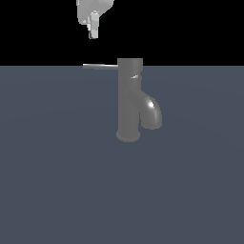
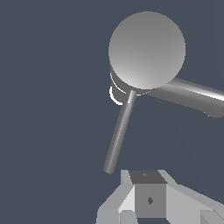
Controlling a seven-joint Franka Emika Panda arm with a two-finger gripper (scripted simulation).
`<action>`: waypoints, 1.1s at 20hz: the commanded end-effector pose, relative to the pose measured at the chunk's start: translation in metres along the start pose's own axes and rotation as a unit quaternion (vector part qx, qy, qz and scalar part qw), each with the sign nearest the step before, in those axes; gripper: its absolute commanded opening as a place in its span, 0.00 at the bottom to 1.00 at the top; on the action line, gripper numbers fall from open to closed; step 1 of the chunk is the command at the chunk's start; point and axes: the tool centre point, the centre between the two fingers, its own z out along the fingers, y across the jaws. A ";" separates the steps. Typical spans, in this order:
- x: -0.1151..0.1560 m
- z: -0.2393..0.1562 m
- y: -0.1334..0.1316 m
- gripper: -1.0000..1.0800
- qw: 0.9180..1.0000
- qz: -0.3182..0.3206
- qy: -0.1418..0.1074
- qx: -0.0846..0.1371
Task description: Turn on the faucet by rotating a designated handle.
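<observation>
The dark grey faucet (image 1: 129,100) stands upright on the flat floor, its thick curved spout (image 1: 151,112) turned to the exterior view's right. The thin straight handle (image 1: 100,66) sticks out from the top cap toward the exterior view's left. My gripper (image 1: 94,29) hangs above the handle's free end, well apart from it, with its fingers together and nothing between them. In the wrist view I look down on the round cap (image 2: 146,48), the handle (image 2: 119,135) and the spout (image 2: 192,94). The gripper (image 2: 148,188) sits just past the handle's tip, not touching it.
The faucet stands on a plain blue-grey surface (image 1: 57,181) that reaches the left, right and bottom edges of the exterior view. Nothing else stands on it.
</observation>
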 end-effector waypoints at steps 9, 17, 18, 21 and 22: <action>0.002 0.055 -0.044 0.00 0.995 0.103 0.010 -0.005; 0.002 0.077 -0.059 0.00 0.990 0.139 0.014 -0.007; 0.002 0.078 -0.060 0.00 0.990 0.141 0.014 -0.007; 0.002 0.080 -0.061 0.00 0.990 0.143 0.015 -0.007; 0.002 0.080 -0.061 0.00 0.990 0.143 0.015 -0.007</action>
